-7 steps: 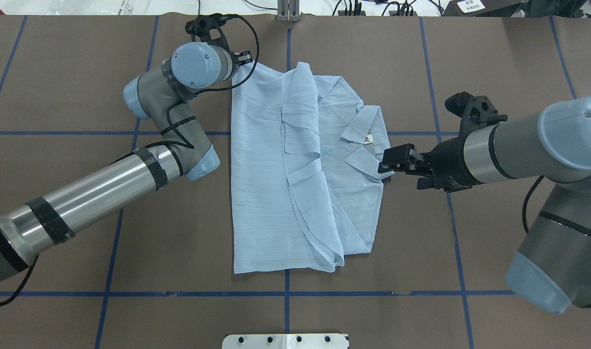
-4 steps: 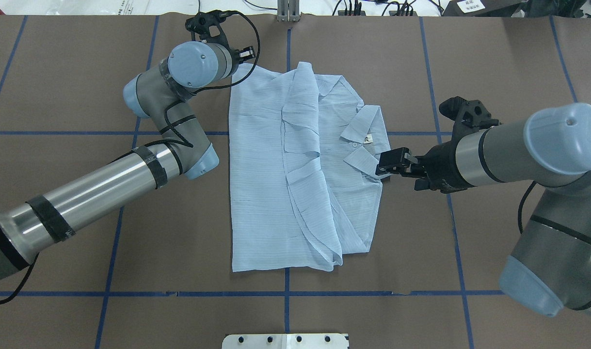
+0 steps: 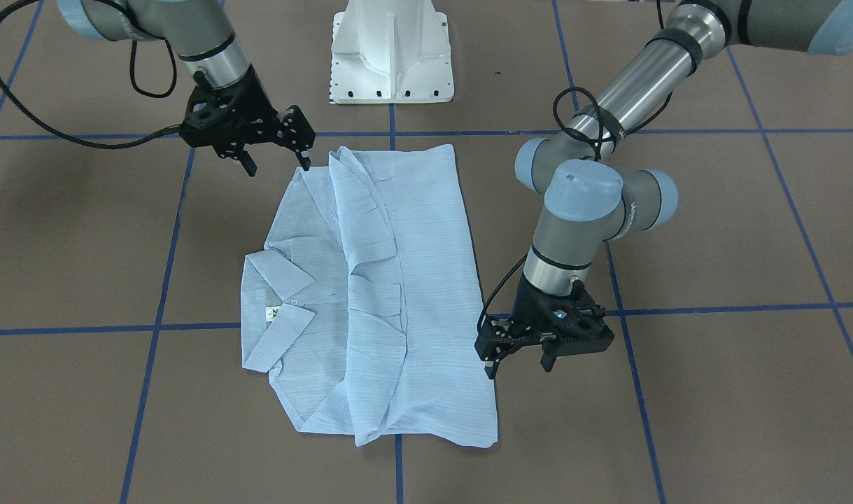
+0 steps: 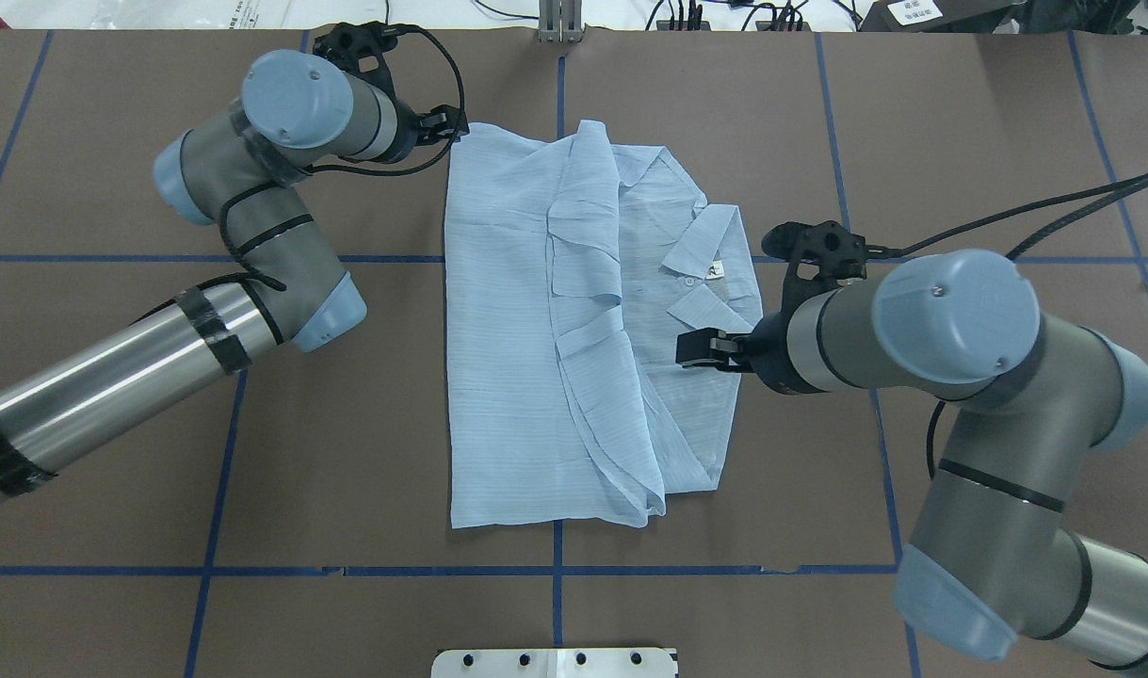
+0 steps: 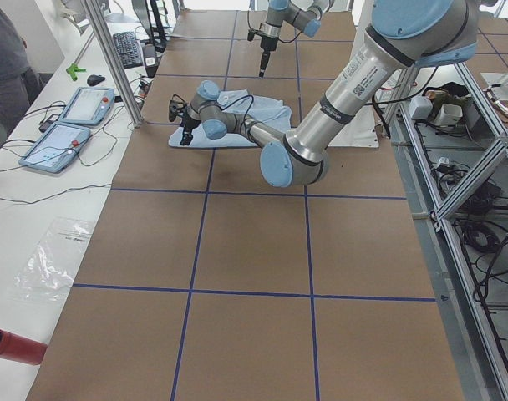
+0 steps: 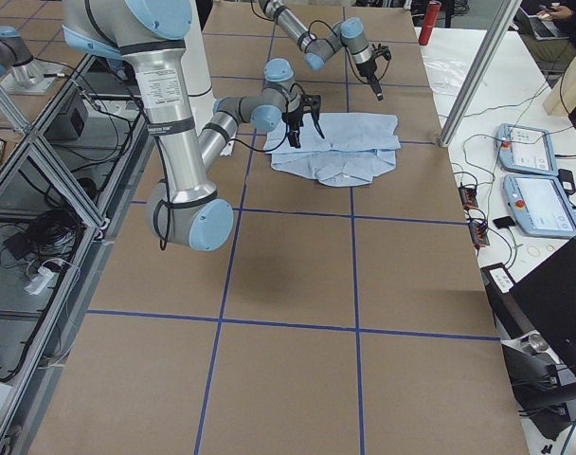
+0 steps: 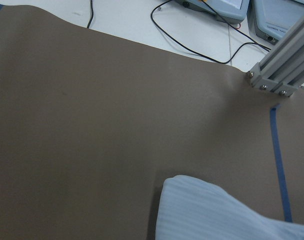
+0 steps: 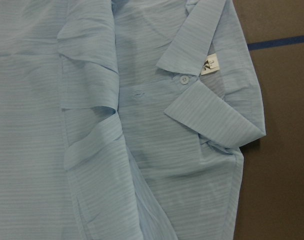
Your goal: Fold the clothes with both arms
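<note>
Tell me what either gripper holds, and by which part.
Nothing is held: the left gripper and right gripper are both open, neither gripping the shirt.

OK, we're on the shirt (image 4: 526, 377): thin cloth, v. soft, matt, fine woven stripes, creased along the folds. Neck label (image 8: 210, 64) looks like fabric; button (image 8: 182, 79) is smooth plastic w/ a slight sheen. Table cover (image 4: 112, 490) we read as brown, matt, paper-like; blue tape lines (image 4: 253, 571) are smooth. Left arm (image 4: 93, 395): polished metal tube, shiny, w/ matt black tape bands. Right arm (image 4: 997, 452): matt grey shell, lt-blue satin plastic caps. Left gripper (image 3: 519, 364) & right gripper (image 3: 276, 166): black, matt, plastic-looking.
</note>
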`<state>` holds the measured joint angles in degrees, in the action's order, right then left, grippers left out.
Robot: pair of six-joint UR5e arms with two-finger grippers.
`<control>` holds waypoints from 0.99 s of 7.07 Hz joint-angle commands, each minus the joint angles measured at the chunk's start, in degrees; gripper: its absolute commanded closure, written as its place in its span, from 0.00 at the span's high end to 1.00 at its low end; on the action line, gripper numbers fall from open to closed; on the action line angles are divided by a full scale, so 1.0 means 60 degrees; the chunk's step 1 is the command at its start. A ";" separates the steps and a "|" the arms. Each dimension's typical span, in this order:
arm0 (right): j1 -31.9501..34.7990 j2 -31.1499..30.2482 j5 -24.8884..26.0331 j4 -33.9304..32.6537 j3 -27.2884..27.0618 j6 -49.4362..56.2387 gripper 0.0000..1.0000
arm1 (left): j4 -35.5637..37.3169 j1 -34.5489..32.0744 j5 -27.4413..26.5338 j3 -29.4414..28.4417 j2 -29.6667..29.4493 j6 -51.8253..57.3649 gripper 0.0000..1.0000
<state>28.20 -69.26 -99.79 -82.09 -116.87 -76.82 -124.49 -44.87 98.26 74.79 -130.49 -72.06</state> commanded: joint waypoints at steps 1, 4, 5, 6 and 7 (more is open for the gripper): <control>-0.1076 0.1169 0.1523 -0.0542 0.1030 0.0569 1.00 | 0.1930 -0.0051 0.0423 0.3617 0.1906 0.0595 1.00; -0.2089 0.1494 0.2260 -0.0527 0.1765 0.2589 1.00 | 0.2745 -0.0036 0.0527 0.4879 0.2530 0.0759 1.00; -0.2266 0.1770 0.2523 -0.0542 0.2217 0.2638 1.00 | 0.2745 -0.0036 0.0527 0.4850 0.2530 0.0759 1.00; -0.2326 0.1875 0.2540 -0.0556 0.2439 0.2638 1.00 | 0.2745 -0.0036 0.0527 0.4791 0.2530 0.0745 1.00; -0.2486 0.1832 0.2773 -0.0571 0.2529 0.2812 1.00 | 0.2745 0.0007 0.0527 0.4762 0.2530 0.0687 1.00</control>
<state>14.32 -58.47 -84.49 -85.42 -102.86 -60.93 -108.04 -45.01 101.42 103.58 -115.35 -67.64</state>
